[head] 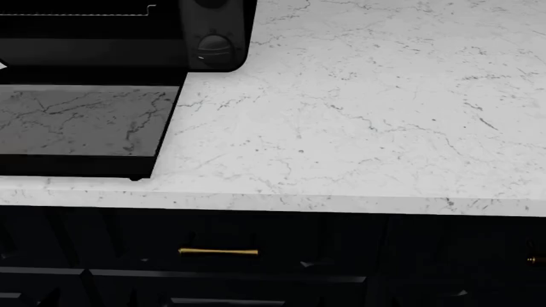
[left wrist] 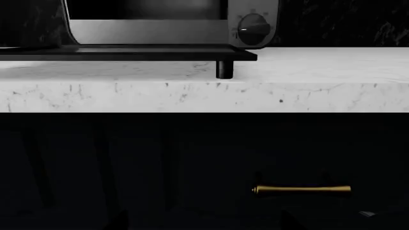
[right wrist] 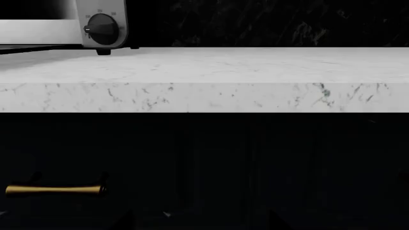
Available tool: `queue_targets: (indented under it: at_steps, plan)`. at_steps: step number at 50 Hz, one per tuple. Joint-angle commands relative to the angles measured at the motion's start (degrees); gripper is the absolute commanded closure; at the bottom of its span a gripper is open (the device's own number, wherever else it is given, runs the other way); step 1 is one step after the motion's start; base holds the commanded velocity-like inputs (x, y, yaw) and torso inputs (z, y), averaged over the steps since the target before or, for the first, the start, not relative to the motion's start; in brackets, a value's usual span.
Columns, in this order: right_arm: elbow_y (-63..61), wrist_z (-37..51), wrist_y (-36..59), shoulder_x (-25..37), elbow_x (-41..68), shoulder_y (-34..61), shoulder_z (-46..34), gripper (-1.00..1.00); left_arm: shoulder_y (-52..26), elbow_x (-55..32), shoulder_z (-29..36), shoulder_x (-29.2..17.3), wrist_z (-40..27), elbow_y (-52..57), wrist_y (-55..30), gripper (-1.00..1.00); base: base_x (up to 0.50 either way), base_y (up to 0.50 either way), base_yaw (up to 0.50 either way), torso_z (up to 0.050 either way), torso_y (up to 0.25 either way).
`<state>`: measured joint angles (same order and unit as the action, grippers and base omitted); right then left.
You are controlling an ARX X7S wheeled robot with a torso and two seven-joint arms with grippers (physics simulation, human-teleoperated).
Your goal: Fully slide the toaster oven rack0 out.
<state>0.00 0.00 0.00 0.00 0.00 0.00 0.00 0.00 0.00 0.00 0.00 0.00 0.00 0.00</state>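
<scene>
The glossy black toaster oven (head: 213,38) stands at the counter's far left, with ridged dials on its right panel. Its glass-paned door (head: 81,121) lies open and flat towards me, mirroring the marble. The rack0 (head: 85,13) shows only as a thin pale edge with a small step, inside the oven cavity. The left wrist view shows the oven (left wrist: 254,28), the flat door (left wrist: 128,53) and its handle end (left wrist: 224,69). The right wrist view shows the oven's dial panel (right wrist: 102,28). My left gripper (left wrist: 204,225) and right gripper (right wrist: 198,225) hang below counter height before the dark cabinets, fingers faint, wide apart and empty.
The white marble counter (head: 358,128) stretches right of the oven, and its front edge (left wrist: 204,96) is above both grippers. Dark cabinet fronts run below it, with a brass drawer handle (head: 218,252), also in the left wrist view (left wrist: 301,190) and the right wrist view (right wrist: 54,189).
</scene>
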Motion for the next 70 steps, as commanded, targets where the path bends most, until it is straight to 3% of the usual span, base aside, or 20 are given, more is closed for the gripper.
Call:
queue_targets:
  at_steps: [1,21,29,33,34,43,45,46,48,50,56,57,62,70]
  plan:
    - [-0.1,0.9,0.1,0.7,0.8,0.0,-0.9,-1.00,-0.2,-1.1,1.3,-1.1,-1.3,-0.4,0.3,-1.00,0.00,0.00,0.00,0.000,0.000]
    - [-1.5,5.3,0.4,3.5,2.4,-0.2,-4.1,-1.00,0.7,-4.0,4.0,-3.8,-4.3,2.5,0.5,-1.00,0.00,0.00,0.00,0.000,0.000]
    - [-23.8,7.0,21.8,5.5,-0.4,-0.9,-6.3,-1.00,3.7,-8.5,2.4,-5.6,-6.6,22.1,-15.5,-1.00,0.00,0.00,0.00,0.000,0.000]
    - [-36.5,6.9,36.0,6.6,-1.9,0.7,-7.6,-1.00,1.8,-13.3,-0.7,-7.3,-8.3,33.2,-30.2,-1.00,0.00,0.00,0.00,0.000,0.000]
    - [-38.7,6.9,39.1,6.9,-2.4,1.2,-8.0,-1.00,1.1,-11.9,-0.1,-8.4,-9.3,34.9,-32.4,-1.00,0.00,0.00,0.00,0.000,0.000]
    - [-57.3,5.4,74.3,9.3,-5.3,16.1,-14.6,-1.00,-13.0,-25.4,-11.4,-11.9,-12.5,53.3,-67.0,-1.00,0.00,0.00,0.00,0.000,0.000]
    - [-59.7,4.8,79.5,9.6,-5.5,19.1,-15.2,-1.00,-14.9,-26.5,-12.0,-12.9,-12.7,55.0,-70.3,-1.00,0.00,0.00,0.00,0.000,0.000]
    - [-60.0,1.0,81.9,8.8,-9.0,22.4,-15.7,-1.00,-18.0,-28.9,-14.4,-13.0,-12.2,56.9,-75.4,-1.00,0.00,0.00,0.00,0.000,0.000]
    - [-60.0,-16.2,86.5,3.0,-26.2,26.9,-22.6,-1.00,-21.7,-31.2,-16.5,-13.6,-12.0,58.5,-80.7,-1.00,0.00,0.00,0.00,0.000,0.000]
    - [-58.0,-33.4,89.9,2.1,-43.4,30.6,-30.7,-1.00,-25.2,-32.4,-17.2,-15.0,-11.9,58.9,-83.7,-1.00,0.00,0.00,0.00,0.000,0.000]
    - [-44.1,-83.4,89.6,0.1,-95.0,44.6,-28.1,-1.00,-38.2,-37.5,-16.2,-19.8,-11.5,55.6,-89.9,-1.00,0.00,0.00,0.00,0.000,0.000]
    - [-42.6,-86.0,89.4,0.2,-102.3,46.2,-26.8,-1.00,-39.4,-41.2,-16.9,-20.4,-13.8,53.7,-89.9,-1.00,0.00,0.00,0.00,0.000,0.000]
    - [-38.5,-88.4,88.0,1.8,-99.8,53.0,-21.1,-1.00,-44.7,-61.5,-16.8,-25.3,-28.0,45.9,-89.8,-1.00,0.00,0.00,0.00,0.000,0.000]
    - [-34.3,-78.6,86.1,5.2,-86.1,58.2,-17.1,-1.00,-49.8,-59.9,-10.8,-27.9,-28.2,38.3,-85.1,-1.00,0.00,0.00,0.00,0.000,0.000]
